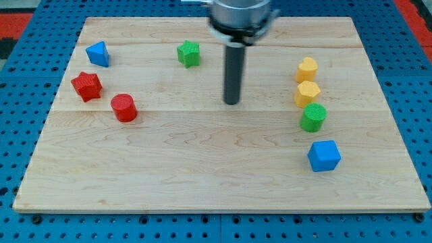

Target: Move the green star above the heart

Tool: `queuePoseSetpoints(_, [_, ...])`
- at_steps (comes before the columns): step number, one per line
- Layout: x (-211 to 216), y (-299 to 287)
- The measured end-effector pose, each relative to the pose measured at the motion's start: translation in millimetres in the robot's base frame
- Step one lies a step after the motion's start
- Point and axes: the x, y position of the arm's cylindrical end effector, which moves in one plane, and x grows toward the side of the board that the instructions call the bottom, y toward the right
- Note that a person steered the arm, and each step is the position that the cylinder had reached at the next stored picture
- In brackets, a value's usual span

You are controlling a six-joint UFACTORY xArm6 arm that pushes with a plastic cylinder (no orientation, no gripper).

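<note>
The green star (189, 53) lies near the board's top, left of centre. My tip (232, 102) touches the board near the middle, to the right of and below the star, apart from it. A yellow heart-like block (307, 69) stands at the view's right, at the top of a column of blocks. A yellow hexagon (306, 93) sits just below it, then a green cylinder (313, 117).
A blue cube (324, 155) lies at the lower right. At the left are a blue block (98, 53), a red star (87, 86) and a red cylinder (124, 107). The wooden board (202, 182) rests on a blue pegboard.
</note>
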Motion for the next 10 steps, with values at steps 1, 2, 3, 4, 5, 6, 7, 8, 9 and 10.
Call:
queuePoseSetpoints(1, [-3, -16])
queuePoseSetpoints(2, [-3, -16])
queuePoseSetpoints(3, [-3, -16])
queuePoseSetpoints(4, [-16, -14])
queuePoseSetpoints(5, [-41, -28])
queuePoseSetpoints(6, [-76, -29])
queuePoseSetpoints(7, [-65, -54])
queuePoseSetpoints(8, [-69, -86])
queuePoseSetpoints(9, [-114, -76])
queuePoseSetpoints(10, [-139, 2])
